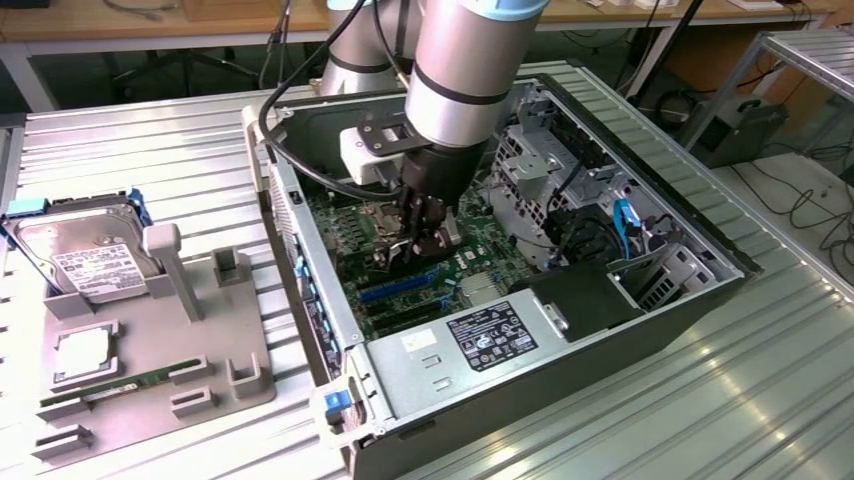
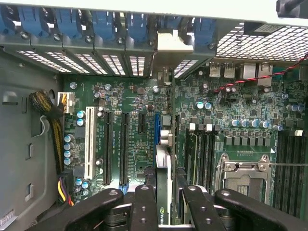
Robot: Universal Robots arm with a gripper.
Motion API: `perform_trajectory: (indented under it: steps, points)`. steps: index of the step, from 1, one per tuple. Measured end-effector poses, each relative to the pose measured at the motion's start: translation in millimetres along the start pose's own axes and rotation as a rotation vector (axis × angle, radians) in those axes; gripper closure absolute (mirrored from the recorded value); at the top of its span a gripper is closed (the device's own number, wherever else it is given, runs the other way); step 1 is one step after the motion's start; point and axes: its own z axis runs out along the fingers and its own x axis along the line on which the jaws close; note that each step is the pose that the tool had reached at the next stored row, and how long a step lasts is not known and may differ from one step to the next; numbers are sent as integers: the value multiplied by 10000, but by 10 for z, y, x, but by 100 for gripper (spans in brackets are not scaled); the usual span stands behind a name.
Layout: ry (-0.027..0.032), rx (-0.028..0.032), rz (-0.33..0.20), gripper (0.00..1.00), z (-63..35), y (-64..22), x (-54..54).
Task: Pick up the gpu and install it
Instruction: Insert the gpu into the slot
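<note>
On the exterior view's left, well away from the gripper, we see a grey fixture on the ribbed metal counter. It carries a silver hard drive with a white label, and a narrow green RAM stick lies in a slot near its front edge.

Moving right, we come to the open computer case lying on its side. The arm reaches down into it, and the gripper sits low over the green motherboard, just above the blue and black expansion slots.

In the wrist view the gripper is clamped on the gpu. Its black fingers press on either side of the thin card, which stands on edge between them. The card's silver bracket is up against the case's rear wall, among the blue slot clips. The card runs along the blue slot; we cannot tell whether it is fully seated.

To the exterior view's right of the gripper, inside the case, lie the drive cage and, nearer the front, the power supply with its label.
</note>
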Motion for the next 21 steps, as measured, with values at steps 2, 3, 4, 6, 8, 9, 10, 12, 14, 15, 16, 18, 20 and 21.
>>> perform_trajectory:
  steps: [2, 3, 4, 6, 8, 9, 10, 12, 14, 15, 16, 18, 20, 21]
  points:
    - [0, 0, 0, 74, 0, 0, 0]
    - [0, 0, 0, 74, 1, 1, 0]
    - [-1, 2, 2, 74, 3, 7, 0]
    - [-1, 1, 0, 74, 7, 14, 0]
    - [-1, 1, 0, 74, 12, 21, -1]
    - [-3, 2, 0, 74, 17, 25, 0]
    - [-2, 1, -1, 74, 22, 27, 0]
    - [-1, 1, 0, 74, 38, 32, 0]
    - [0, 0, 0, 74, 47, 36, 1]
    - [1, 0, 0, 74, 50, 40, 1]
    - [2, 0, 1, 74, 53, 44, 1]
    - [-1, 3, -2, 74, 56, 59, 1]
    - [2, -2, 1, 74, 57, 83, 2]
    - [17, 0, 2, 74, 57, 88, 1]
